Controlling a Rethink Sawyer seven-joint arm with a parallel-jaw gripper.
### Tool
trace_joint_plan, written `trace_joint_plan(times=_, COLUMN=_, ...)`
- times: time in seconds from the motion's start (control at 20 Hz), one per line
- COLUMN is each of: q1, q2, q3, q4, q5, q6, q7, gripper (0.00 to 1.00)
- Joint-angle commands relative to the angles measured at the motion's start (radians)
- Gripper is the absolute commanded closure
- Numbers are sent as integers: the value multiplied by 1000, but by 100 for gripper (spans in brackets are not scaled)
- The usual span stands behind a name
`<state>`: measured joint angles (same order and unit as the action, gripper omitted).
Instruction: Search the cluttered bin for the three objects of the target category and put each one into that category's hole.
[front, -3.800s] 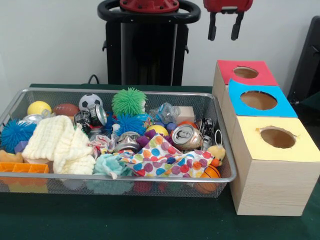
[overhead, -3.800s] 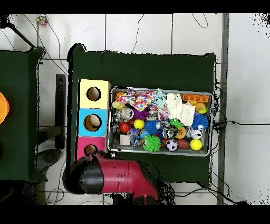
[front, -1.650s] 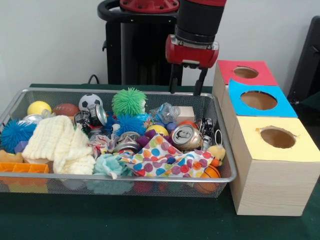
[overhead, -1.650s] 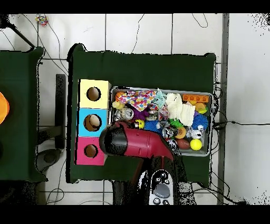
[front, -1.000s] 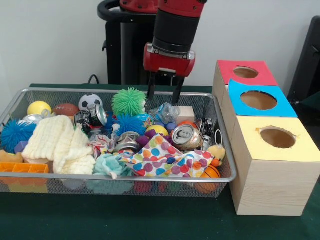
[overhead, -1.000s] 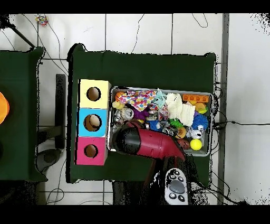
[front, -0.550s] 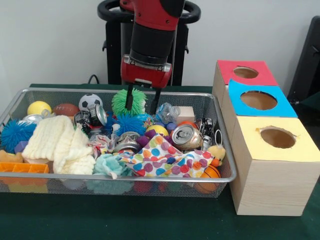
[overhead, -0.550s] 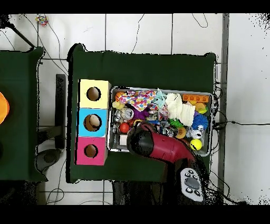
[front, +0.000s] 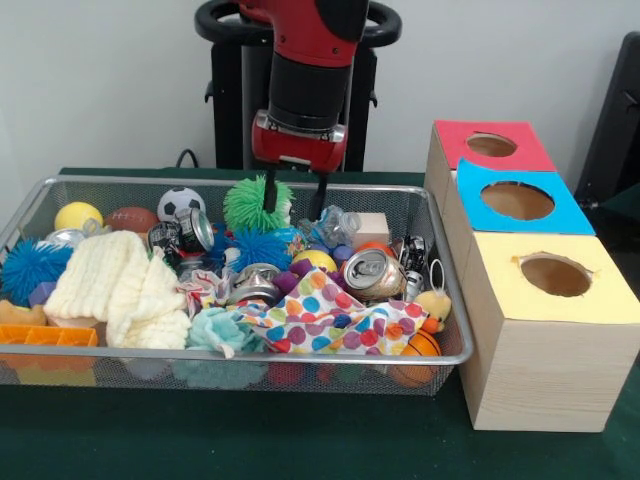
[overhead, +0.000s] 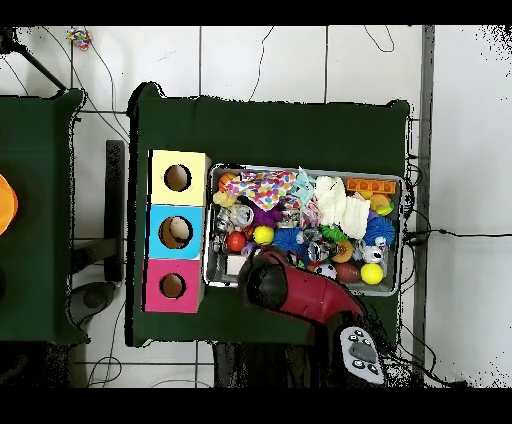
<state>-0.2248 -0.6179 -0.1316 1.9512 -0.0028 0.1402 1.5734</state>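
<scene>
My gripper (front: 295, 200) hangs open over the far side of the wire bin (front: 240, 181). One finger is in front of the green spiky ball (front: 248, 205), the other just above a crushed clear bottle (front: 337, 225). Nothing is between the fingers. Close by lie a blue spiky ball (front: 260, 247), a wooden block (front: 372, 228) and a crushed can (front: 372, 272). In the overhead view the red arm (overhead: 290, 290) hides the gripper and the bin's near edge (overhead: 207, 230). Three wooden boxes with holes stand beside the bin: red (front: 490, 145), blue (front: 517, 200), yellow (front: 555, 275).
The bin also holds a soccer ball (front: 180, 203), a yellow ball (front: 78, 215), a small football (front: 131, 219), a white cloth (front: 115, 285), a polka-dot cloth (front: 330, 320) and more cans. In the overhead view the boxes (overhead: 175, 232) stand left of the bin.
The arm has swung from above the red box down over the bin's far side. In the last half second the gripper shifted a little to the right, still open.
</scene>
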Motion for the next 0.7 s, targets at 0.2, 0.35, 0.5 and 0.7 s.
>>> trace_joint_plan(times=0.2, q1=5, q2=-32, q3=113, q4=126, q5=18, q6=-19, q7=210, gripper=0)
trace_joint_plan(times=0.35, q1=3, q2=-43, q3=121, q4=141, q5=22, q6=-29, q7=214, gripper=0)
trace_joint_plan(times=0.5, q1=-29, q2=-19, q3=157, q4=143, q5=17, q6=-69, q7=209, gripper=0)
trace_joint_plan(times=0.7, q1=-48, q2=5, q3=179, q4=145, q5=13, q6=-106, q7=210, gripper=0)
